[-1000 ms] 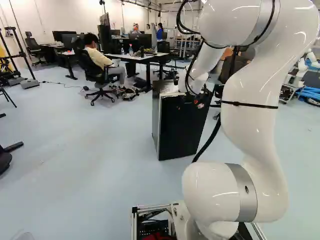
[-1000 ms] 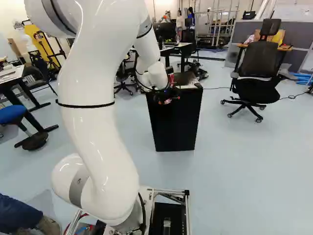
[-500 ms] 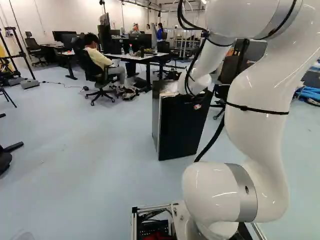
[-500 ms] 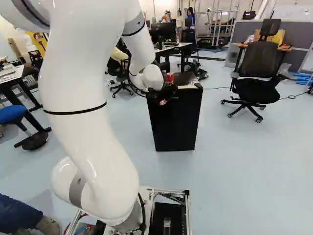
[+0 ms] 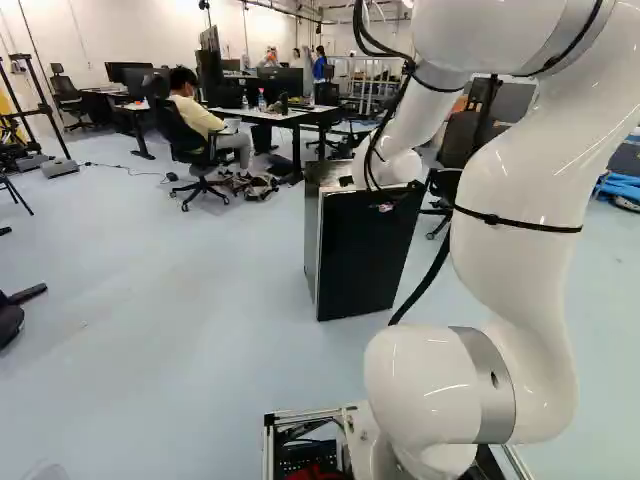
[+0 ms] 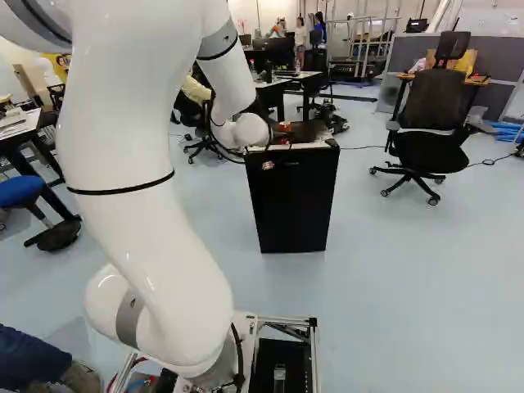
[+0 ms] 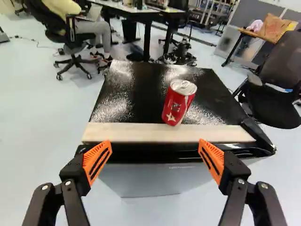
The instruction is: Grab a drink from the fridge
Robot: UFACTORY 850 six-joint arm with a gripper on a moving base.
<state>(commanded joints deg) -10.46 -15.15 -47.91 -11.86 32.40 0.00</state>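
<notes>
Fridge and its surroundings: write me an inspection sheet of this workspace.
Surface: fridge top dark, glossy; pale strip along its front edge.
Job's things: one red can, upright on top, near the strip.
Clutter: dark items on the floor beyond.
Gripper: open, holding nothing, at the front edge.
Cables: thick black one beside the arm; thin one near the office chair.
Surroundings: desk beyond.

My arm (image 5: 520,270) hid the red can (image 7: 178,103) in left base view. Upper bend ran off the top in both base views. Wrist view cropped the black chair (image 7: 270,106).
</notes>
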